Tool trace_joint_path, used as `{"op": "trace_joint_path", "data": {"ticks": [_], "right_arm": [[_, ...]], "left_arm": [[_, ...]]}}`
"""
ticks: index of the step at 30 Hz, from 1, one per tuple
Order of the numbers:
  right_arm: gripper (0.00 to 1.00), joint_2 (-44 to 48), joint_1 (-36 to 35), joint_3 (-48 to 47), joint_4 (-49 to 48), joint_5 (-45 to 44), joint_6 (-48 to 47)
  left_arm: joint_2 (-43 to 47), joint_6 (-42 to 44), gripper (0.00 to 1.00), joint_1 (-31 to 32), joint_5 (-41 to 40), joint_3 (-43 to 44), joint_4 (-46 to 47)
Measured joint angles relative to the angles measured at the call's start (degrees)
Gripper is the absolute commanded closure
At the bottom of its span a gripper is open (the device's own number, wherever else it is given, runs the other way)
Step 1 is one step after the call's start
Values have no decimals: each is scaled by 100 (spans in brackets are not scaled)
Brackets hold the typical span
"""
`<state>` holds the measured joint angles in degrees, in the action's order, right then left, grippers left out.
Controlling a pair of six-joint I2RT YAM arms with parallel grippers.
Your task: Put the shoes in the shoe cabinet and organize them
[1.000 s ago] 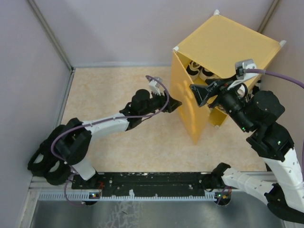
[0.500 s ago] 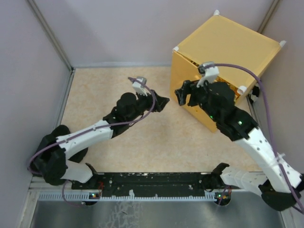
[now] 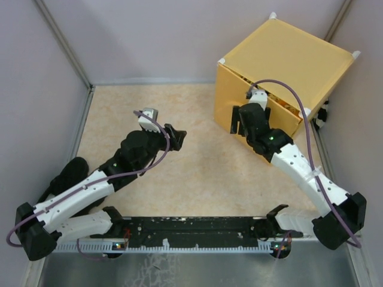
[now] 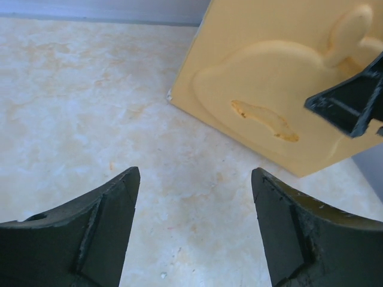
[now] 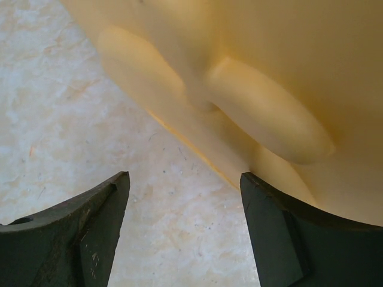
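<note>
The yellow shoe cabinet (image 3: 287, 51) stands at the back right with its front door (image 3: 230, 101) swung to, a thin gap showing along its top edge. The shoes are hidden inside. My right gripper (image 3: 237, 121) is open and empty, right at the door's face; the right wrist view shows the embossed yellow door (image 5: 269, 72) just beyond the gripper (image 5: 184, 179). My left gripper (image 3: 178, 136) is open and empty over the beige floor, left of the cabinet. In the left wrist view the gripper (image 4: 194, 179) faces the door (image 4: 257, 72) with its handle slot (image 4: 263, 119).
Pale walls (image 3: 36, 89) close in the left, back and right sides. A black rail (image 3: 191, 226) with the arm bases runs along the near edge. Bare beige floor (image 3: 197, 179) lies between the arms. A right gripper finger (image 4: 353, 107) shows in the left wrist view.
The cabinet door, open a second ago with shoes showing, has swung shut. My right gripper followed it round to the door's face. My left arm has drawn back leftward and nearer.
</note>
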<state>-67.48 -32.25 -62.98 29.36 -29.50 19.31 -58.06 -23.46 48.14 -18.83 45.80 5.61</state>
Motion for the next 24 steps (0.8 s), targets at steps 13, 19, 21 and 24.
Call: {"op": "trace_joint_path", "data": {"ticks": [13, 19, 21, 24], "right_arm": [[24, -280, 472, 0, 280, 234, 284], [23, -33, 481, 415, 151, 313, 385], [25, 103, 496, 553, 118, 348, 396], [25, 238, 505, 612, 22, 369, 417]], "left_arm": [[243, 391, 1, 2, -192, -68, -859], [267, 505, 1, 4, -234, -68, -1049], [280, 531, 1, 4, -260, -68, -1088], [286, 542, 1, 4, -275, -68, -1123]]}}
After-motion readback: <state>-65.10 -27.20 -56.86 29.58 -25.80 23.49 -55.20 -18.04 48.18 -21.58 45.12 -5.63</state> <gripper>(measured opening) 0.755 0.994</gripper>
